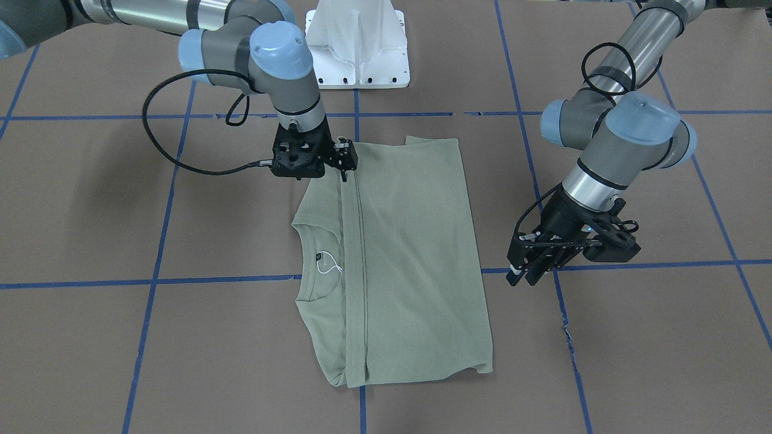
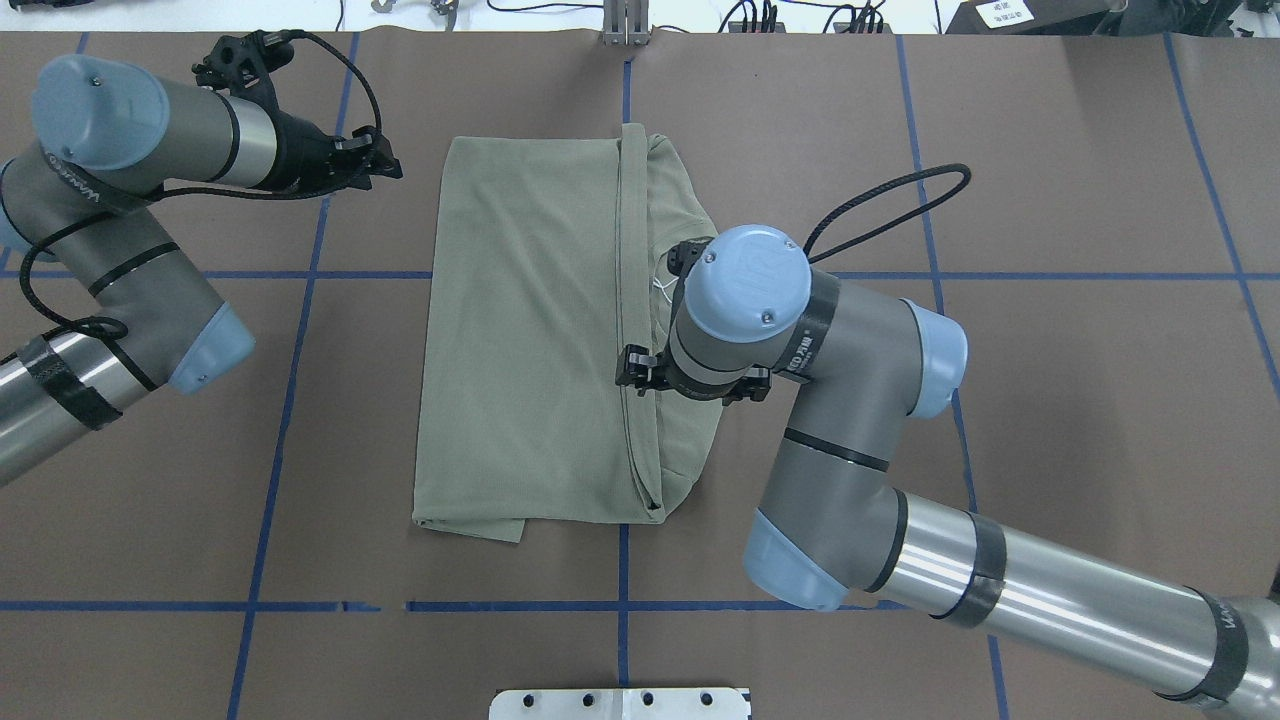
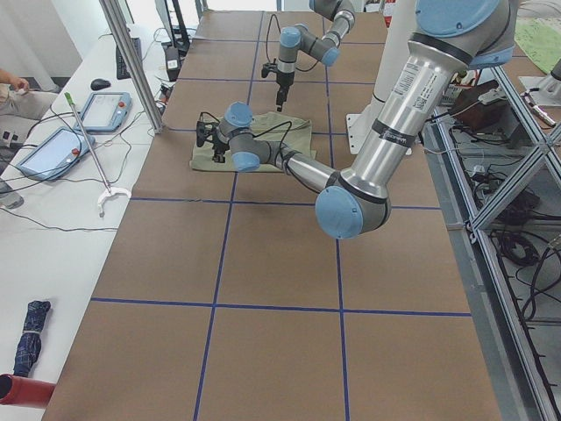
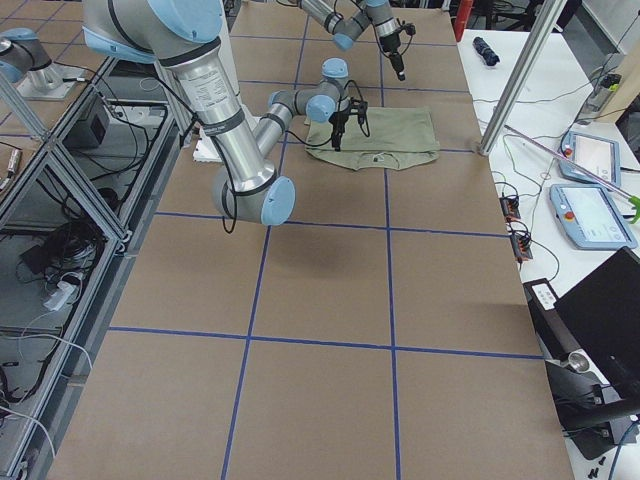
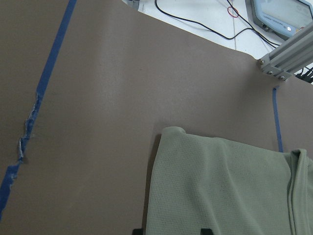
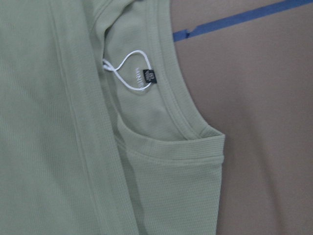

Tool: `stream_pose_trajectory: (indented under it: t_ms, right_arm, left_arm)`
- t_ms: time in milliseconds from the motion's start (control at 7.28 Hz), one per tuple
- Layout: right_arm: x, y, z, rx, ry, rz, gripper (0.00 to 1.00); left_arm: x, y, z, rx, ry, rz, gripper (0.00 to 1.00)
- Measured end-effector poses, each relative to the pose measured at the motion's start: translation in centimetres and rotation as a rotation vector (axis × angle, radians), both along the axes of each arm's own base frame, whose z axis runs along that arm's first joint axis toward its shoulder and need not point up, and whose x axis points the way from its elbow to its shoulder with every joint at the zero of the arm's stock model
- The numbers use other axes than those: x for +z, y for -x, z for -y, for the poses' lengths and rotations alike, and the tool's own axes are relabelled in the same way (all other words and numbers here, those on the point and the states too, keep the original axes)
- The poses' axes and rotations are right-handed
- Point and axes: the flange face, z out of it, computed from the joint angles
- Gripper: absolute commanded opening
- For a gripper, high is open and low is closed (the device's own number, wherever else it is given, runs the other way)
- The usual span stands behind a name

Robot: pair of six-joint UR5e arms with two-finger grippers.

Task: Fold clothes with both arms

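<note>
The sage-green shirt [image 1: 416,259] [image 2: 530,340] lies flat on the brown table with one side folded over. Its collar with the white string tag [image 6: 129,76] [image 1: 329,265] stays uncovered. My right gripper [image 1: 347,161] [image 2: 630,366] hovers over the straight fold edge at the shirt's near end. Its fingers look spread and hold nothing. My left gripper [image 1: 522,274] [image 2: 385,160] is off the cloth, beside the shirt's far corner. It is partly open: the two fingertips [image 5: 138,230] show apart above the table.
The white pedestal [image 1: 357,48] stands at the robot side of the table. Blue tape lines [image 2: 300,274] cross the brown surface, with a torn stretch [image 1: 567,334]. An aluminium post [image 5: 288,49] and tablets [image 3: 105,110] sit past the table's far edge.
</note>
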Motion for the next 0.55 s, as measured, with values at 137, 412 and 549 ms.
stream_pose_trajectory:
  t_ms: [137, 412, 549]
  right_arm:
    - [-0.1, 1.5, -0.3, -0.092, -0.003, -0.021, 1.0]
    - [-0.4, 4.5, -0.4, -0.212, 0.033, -0.03, 1.0]
    - [-0.7, 5.3, -0.4, -0.242, 0.052, -0.038, 1.0]
  left_arm:
    - [0.3, 0.2, -0.3, 0.005, 0.004, 0.001, 0.5]
    - [1.1, 0.4, -0.5, 0.008, 0.013, 0.006, 0.5]
    - [1.4, 0.5, -0.6, 0.008, 0.017, 0.009, 0.5]
